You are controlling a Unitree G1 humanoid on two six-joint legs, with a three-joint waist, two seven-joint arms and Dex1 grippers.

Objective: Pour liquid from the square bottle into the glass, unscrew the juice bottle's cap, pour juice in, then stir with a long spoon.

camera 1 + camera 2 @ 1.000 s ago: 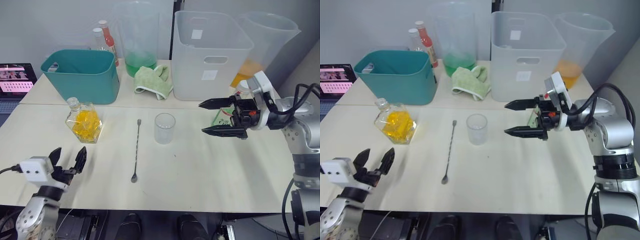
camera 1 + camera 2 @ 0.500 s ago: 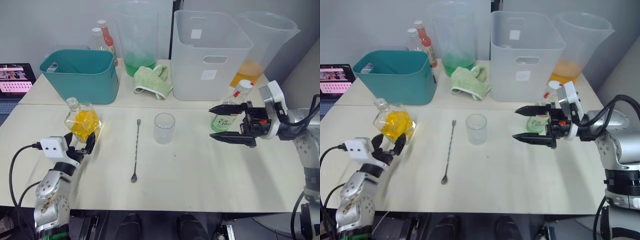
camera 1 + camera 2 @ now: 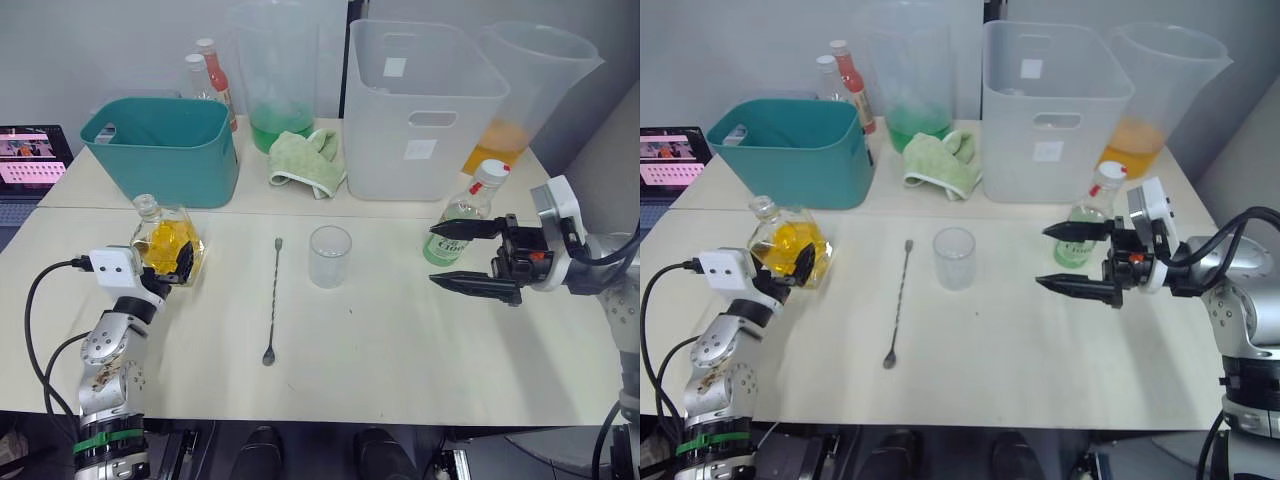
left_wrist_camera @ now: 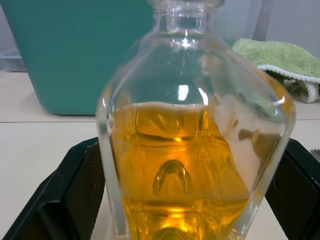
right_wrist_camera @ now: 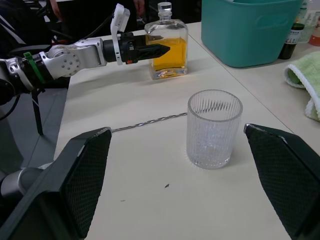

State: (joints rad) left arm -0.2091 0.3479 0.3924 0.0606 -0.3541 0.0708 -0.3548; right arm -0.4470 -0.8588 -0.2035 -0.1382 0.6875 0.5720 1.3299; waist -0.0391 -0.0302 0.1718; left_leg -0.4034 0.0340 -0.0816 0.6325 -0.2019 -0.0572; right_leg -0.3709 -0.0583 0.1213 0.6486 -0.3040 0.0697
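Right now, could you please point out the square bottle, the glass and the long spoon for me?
square bottle [image 3: 168, 245], left eye view, on its yellow-filled body.
glass [image 3: 329, 257], left eye view, on its clear side wall.
long spoon [image 3: 273, 296], left eye view, on the middle of its stem.

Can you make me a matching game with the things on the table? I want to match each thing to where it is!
Things:
1. squat clear glass bottle with yellow liquid
2. small clear ribbed glass
3. slim green-labelled plastic juice bottle with white cap
4. long thin metal spoon

Places:
A. lying flat beside the glass
B. between the left gripper's fingers
C. behind the open right gripper
D. standing mid-table, empty

Pairs: 1-B, 2-D, 3-C, 4-A
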